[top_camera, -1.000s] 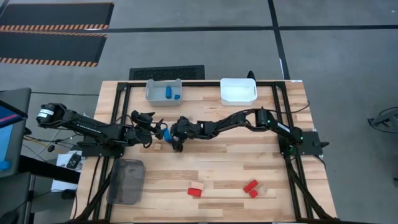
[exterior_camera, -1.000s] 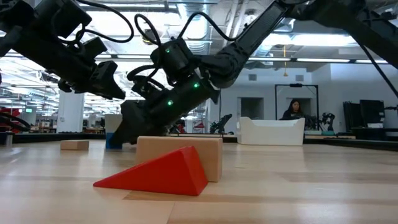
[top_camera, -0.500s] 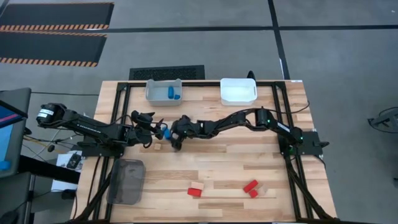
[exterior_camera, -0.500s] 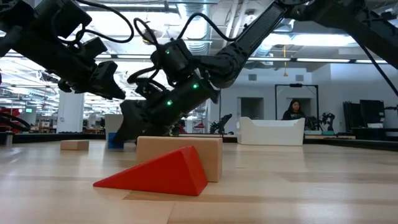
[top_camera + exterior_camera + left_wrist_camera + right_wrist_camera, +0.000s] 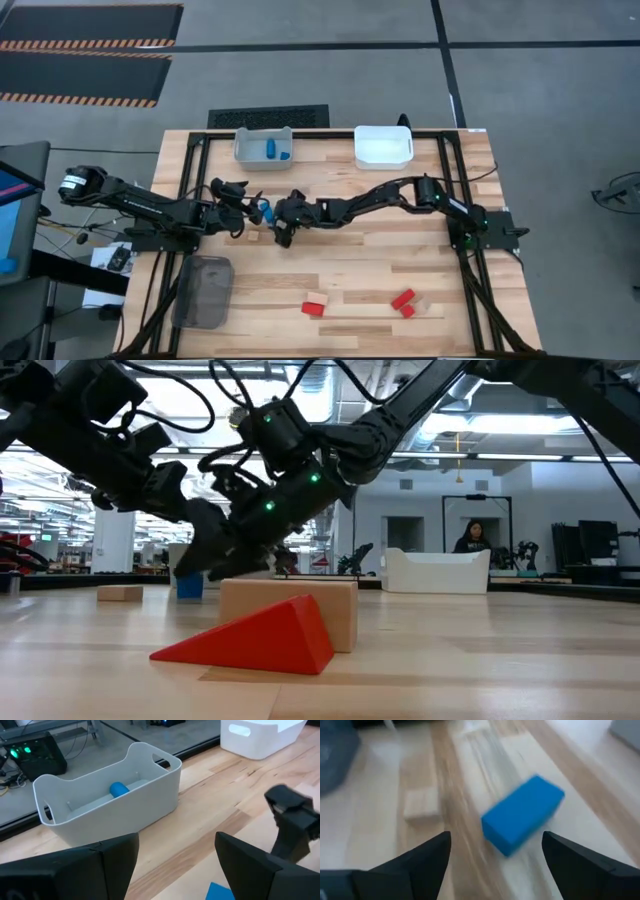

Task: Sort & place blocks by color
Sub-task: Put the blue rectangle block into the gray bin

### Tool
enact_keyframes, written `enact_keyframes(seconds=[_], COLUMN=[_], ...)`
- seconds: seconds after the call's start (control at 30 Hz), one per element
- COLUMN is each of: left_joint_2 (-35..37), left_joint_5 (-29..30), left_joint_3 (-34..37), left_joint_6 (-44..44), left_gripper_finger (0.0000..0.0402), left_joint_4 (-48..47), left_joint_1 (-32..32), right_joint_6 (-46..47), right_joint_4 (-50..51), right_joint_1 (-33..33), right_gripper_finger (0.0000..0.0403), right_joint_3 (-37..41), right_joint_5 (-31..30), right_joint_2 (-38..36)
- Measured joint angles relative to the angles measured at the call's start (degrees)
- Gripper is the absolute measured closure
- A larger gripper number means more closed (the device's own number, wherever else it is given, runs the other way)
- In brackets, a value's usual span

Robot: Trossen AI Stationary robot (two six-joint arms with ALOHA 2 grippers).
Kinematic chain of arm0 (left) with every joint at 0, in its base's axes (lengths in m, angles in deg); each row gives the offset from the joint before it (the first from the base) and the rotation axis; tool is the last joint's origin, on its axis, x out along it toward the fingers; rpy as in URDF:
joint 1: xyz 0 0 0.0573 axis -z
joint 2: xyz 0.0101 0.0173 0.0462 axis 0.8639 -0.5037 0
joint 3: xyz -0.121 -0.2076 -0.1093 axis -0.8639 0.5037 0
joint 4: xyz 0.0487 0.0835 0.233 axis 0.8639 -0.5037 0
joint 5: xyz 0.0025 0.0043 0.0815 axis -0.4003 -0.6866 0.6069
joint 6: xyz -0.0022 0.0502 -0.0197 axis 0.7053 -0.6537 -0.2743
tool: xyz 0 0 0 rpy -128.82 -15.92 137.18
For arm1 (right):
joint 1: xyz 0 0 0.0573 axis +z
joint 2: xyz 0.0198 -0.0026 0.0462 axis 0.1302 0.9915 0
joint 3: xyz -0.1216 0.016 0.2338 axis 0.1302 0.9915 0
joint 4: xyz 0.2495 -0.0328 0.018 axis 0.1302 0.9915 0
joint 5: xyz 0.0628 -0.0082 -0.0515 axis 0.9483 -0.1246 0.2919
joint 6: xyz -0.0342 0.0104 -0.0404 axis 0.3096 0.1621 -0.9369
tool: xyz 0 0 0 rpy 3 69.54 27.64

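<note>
On the table's left edge lies the dark mesh bin (image 5: pixel 203 291), with nothing visible in it, presumably waiting for one colour. The left gripper (image 5: pixel 243 212) hangs just left of the table's middle, its fingers spread and empty; its wrist camera looks past them toward the grey bin (image 5: pixel 107 800), where a blue cylinder (image 5: pixel 119 789) already lies, so that bin looks like the home for blue. Between the two grippers a blue block (image 5: pixel 522 814) lies flat on the wood, a cuboid, with a small tan block (image 5: pixel 421 803) near it. The right gripper (image 5: pixel 284 233) reaches far across from its side to this spot, its fingers parted and straddling nothing yet; the blue block lies ahead of them, untouched as far as I can tell, so it seems to be lining up for a pick. Farther right at the back sits the white bin (image 5: pixel 384 146), which appears empty. Near the front edge a red wedge (image 5: pixel 250 639) leans against a tan cuboid (image 5: pixel 318 607), and further right two red blocks (image 5: pixel 404 301) and a pale piece are unsorted.
</note>
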Motion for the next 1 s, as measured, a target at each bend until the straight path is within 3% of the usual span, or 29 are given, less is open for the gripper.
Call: enact_keyframes(seconds=[0.27, 0.6, 1.0], left_joint_2=[0.00, 0.00, 0.00], left_joint_5=[-0.03, 0.07, 0.11], left_joint_3=[0.00, 0.00, 0.02], left_joint_6=[0.54, 0.53, 0.56], left_gripper_finger=[0.0148, 0.0148, 0.0148], left_joint_4=[0.16, 0.18, 0.21], left_joint_1=[0.02, 0.00, 0.00], right_joint_6=[0.43, 1.51, 1.52], right_joint_4=[-4.11, -10.67, -2.37], right_joint_1=[-0.50, -0.69, -1.61], right_gripper_finger=[0.0051, 0.0049, 0.0070], right_joint_3=[0.00, -0.04, -0.04], right_joint_5=[-7.18, -6.72, -8.61], right_joint_2=[0.55, 0.53, 0.53])
